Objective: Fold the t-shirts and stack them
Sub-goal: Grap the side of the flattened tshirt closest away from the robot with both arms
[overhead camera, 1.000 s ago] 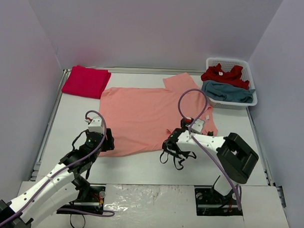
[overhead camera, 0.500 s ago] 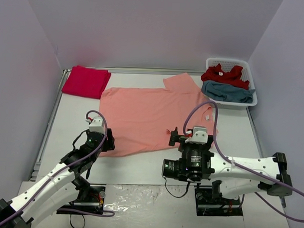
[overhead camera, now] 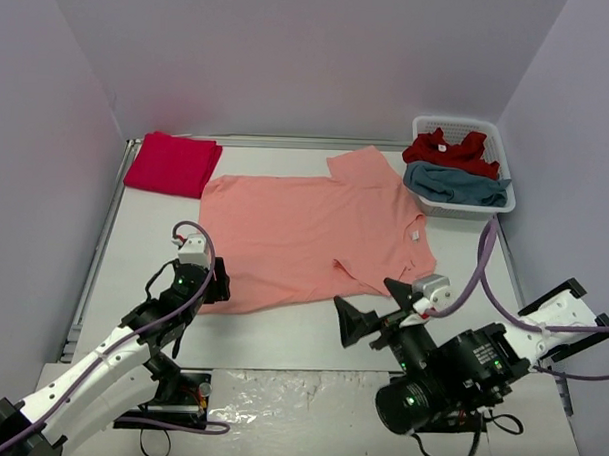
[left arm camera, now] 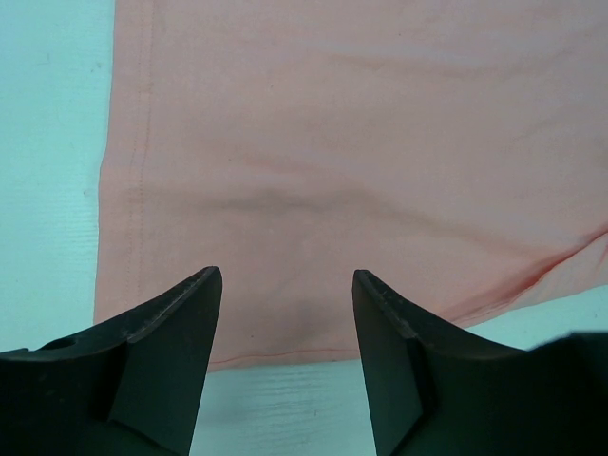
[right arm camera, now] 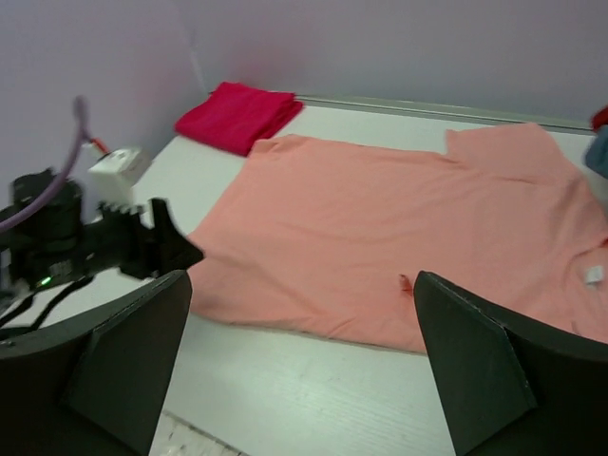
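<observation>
Since the right arm has been swung back from the near right hem within the last second, the right pincer point(overhead camera: 374, 312) is now found raised at the near right of the pale worktop point(overhead camera: 281, 332), its jaws spread wide and nothing held between them. The left pincer point(overhead camera: 219, 285) has been kept at the near left, jaws partly apart, poised over the near left corner of the salmon-orange short-sleeved t-shirt point(overhead camera: 314, 228), with no cloth seen pinched. That shirt is laid flat and open across the middle of the worktop, and a small pucker is seen at its near edge. Farther off, a folded crimson t-shirt point(overhead camera: 172, 163) is set at the far left, and a white slotted plastic basket point(overhead camera: 506, 200) at the far right is filled with a crumpled red t-shirt point(overhead camera: 447, 148) and a teal-blue one point(overhead camera: 456, 183). The smoothing is judged done; the first fold is not yet begun.
</observation>
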### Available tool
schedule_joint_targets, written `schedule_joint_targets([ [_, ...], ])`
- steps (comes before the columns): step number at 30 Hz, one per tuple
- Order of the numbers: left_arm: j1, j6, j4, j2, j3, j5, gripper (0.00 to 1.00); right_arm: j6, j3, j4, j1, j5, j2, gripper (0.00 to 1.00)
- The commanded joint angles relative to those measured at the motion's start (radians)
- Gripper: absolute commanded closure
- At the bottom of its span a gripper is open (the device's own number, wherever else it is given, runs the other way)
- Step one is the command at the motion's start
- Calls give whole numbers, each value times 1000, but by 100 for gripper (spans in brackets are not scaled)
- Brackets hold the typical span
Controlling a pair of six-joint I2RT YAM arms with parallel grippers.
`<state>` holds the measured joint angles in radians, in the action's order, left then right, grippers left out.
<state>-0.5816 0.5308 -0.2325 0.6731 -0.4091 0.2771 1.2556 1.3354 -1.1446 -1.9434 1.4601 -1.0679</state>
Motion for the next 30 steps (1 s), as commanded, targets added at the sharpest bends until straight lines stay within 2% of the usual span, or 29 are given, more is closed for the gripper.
schedule_joint_targets([
  [1,-7,-9,21,-3,-16,1,44,-5,34,-35,-139,370,58,0],
  [4,-7,-9,21,-3,-17,2,44,1,73,-37,-183,371,74,0],
  [6,-7,-9,22,-3,-16,4,44,-62,143,-33,-224,371,5,0],
  [10,-7,-8,22,5,-19,5,44,-129,257,-32,-201,370,-112,0],
  [12,-7,-8,19,8,-20,5,44,-177,280,8,-154,362,-155,0],
  [13,-6,-8,19,8,-19,8,44,-220,284,40,-81,339,-164,0],
  [14,-7,-6,19,6,-20,7,44,-314,285,113,-39,320,-188,0],
  [20,-7,-8,16,2,-19,7,44,-373,381,129,269,73,-345,0],
  [22,-9,-8,16,3,-20,4,44,-358,404,118,305,1,-401,0],
  [25,-7,-9,16,2,-17,1,44,-279,418,118,316,-46,-397,0],
  [26,-7,-9,18,0,-17,1,44,-251,410,146,317,-75,-382,0],
  [28,-9,-11,18,-3,-17,-3,44,-380,340,305,317,-116,-278,0],
  [29,-8,-11,19,-3,-16,-3,44,-492,211,576,323,-188,-239,0],
  [30,-7,-11,16,-6,-17,-3,44,-627,156,686,333,-214,-204,0],
])
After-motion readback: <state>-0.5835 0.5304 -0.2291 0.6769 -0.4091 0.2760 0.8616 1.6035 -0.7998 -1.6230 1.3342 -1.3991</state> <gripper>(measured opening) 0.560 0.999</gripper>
